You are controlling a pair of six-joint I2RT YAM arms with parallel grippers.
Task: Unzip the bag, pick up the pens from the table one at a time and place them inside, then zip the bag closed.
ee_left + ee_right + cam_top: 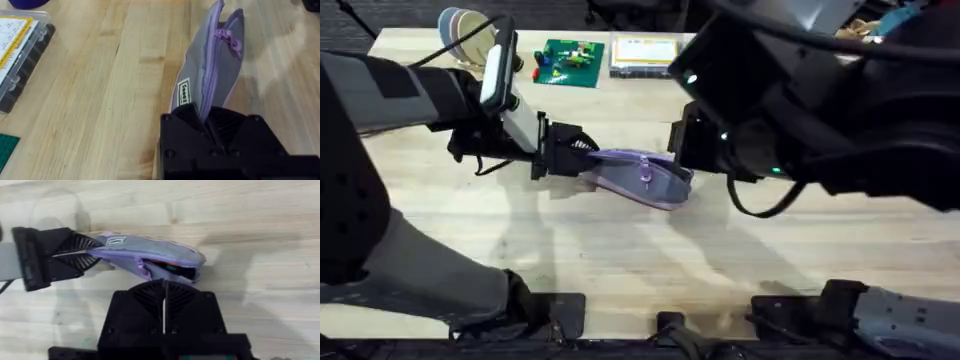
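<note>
Upright bag (640,178), end pinched by left tool (566,150).

Bare table (620,260) lies open on the near side of the bag (640,178), while on the far side stand a clear box (642,55), a green board (570,62) and bowls (465,35).

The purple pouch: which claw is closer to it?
Left. The left claw is clamped on one end of the purple pouch; the right claw is shut beside its open end.
</note>
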